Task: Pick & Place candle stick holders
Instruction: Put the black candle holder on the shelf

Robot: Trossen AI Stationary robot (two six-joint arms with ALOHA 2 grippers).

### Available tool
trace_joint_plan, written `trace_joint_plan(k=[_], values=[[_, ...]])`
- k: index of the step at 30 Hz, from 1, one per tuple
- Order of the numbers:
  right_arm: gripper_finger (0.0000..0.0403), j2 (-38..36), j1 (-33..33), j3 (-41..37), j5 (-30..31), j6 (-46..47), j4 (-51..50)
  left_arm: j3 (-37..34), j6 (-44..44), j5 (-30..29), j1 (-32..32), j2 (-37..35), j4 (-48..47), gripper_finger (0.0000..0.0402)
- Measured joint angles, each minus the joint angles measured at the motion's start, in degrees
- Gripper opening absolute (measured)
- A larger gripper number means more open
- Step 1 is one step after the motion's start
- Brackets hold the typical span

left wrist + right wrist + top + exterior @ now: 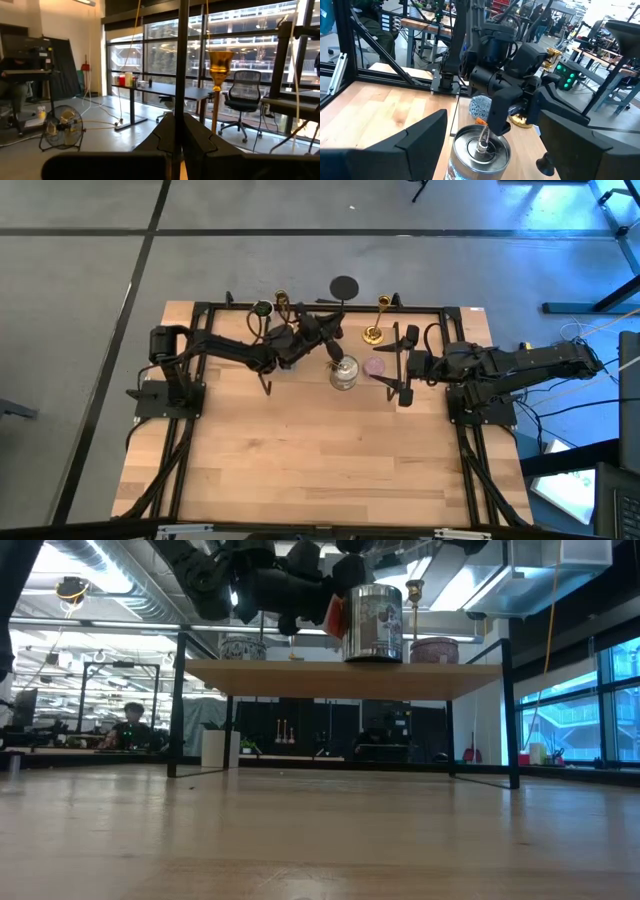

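Left claw: your left gripper [333, 352] was just beyond the silver tin [343, 373], its fingers [498, 112] pressed together; whether they pinched the thin rod of the black object with a round disc, you could not tell.
Right claw: your right gripper [396, 367] waited beside the tin, on its right, jaws spread wide apart and holding nothing.
Candlesticks: one brass candlestick [376, 320] stood upright near the table's far edge, between the two arms. The second candlestick [282, 304] stood behind your left arm, partly covered by it.
In the way: the tin stood between your two claws, with a small pink candle [374, 366] just to its right, close to your right claw's fingers. A speckled blue-grey candle [481, 105] lay behind the tin, near your left claw.
Hard to see: from the low view, only the top of one candlestick [414, 590] showed. The left wrist view showed just a gold cup and stem [220, 64].
Surface: you worked on a pale wooden table [300, 460] inside a black frame.
Room: grey floor, large windows, desks, an office chair [243, 95] and a floor fan [62, 130]; a person sat far off at a desk [130, 726].
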Motion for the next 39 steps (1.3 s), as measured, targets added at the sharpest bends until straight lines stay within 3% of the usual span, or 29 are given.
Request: trace_joint_plan(k=[14,34,39], values=[[0.0316,0.00,0.00,0.00,-0.09,0.00,0.00,0.00,0.89,-10.99,-3.00,0.18,-0.06,0.0008],[0.0316,0.00,0.00,0.00,-0.05,0.00,0.05,0.07,0.63,-11.74,-3.30,2.51,4.38,0.0008],[0.0316,0.00,0.02,0.00,-0.02,0.00,0.04,0.55,-0.03,-14.84,-3.53,2.51,4.96,0.0008]])
